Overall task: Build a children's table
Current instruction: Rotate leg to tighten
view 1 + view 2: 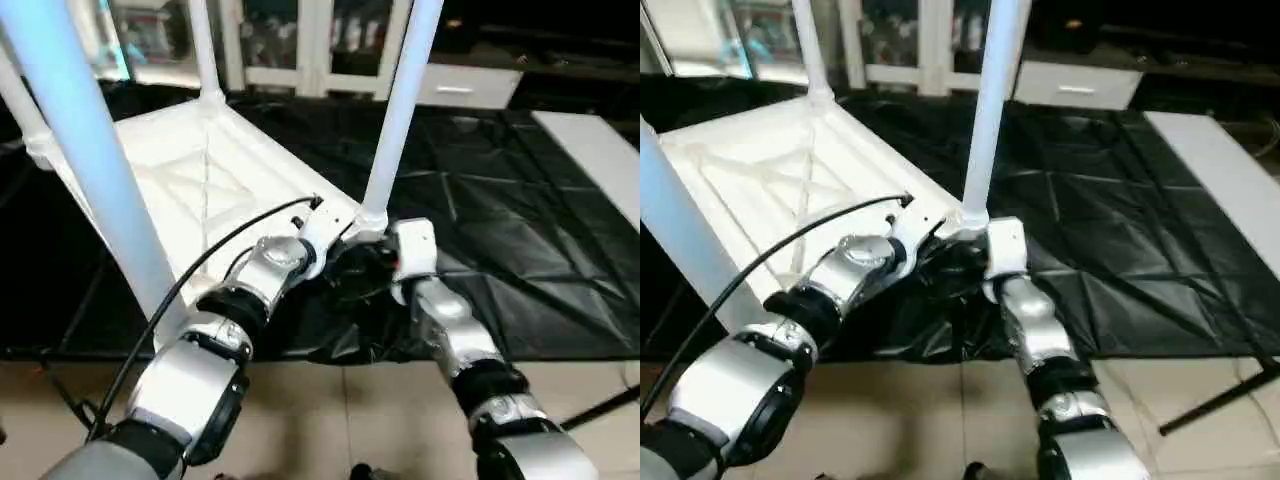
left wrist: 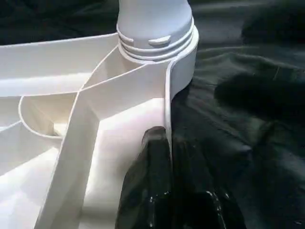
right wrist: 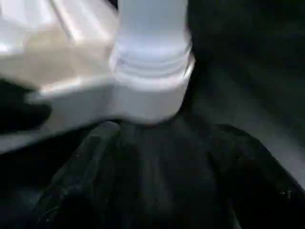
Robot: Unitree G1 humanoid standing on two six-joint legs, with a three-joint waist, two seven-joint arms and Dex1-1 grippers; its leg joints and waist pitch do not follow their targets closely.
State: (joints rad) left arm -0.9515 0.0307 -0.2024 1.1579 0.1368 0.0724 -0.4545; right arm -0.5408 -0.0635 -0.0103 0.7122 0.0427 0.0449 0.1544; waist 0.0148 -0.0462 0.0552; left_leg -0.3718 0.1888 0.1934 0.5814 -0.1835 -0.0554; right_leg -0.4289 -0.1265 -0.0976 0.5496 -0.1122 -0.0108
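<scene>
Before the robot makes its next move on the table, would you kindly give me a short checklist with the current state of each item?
1. Near leg seated in its corner socket: ok, collar sits on the rim.
2. Leg upright: ok.
3. Left claw shut on the top's edge wall: ok.
4. Right claw clear of the socket: cannot tell, blurred.
5. Four legs standing on the top: ok.
6. Top lying flat on the black sheet: ok.

Silver jointed forearms (image 1: 190, 385) with black rings, white wrist blocks (image 1: 415, 250), a black cable (image 1: 180, 290), glossy black fingers (image 2: 157, 191).
</scene>
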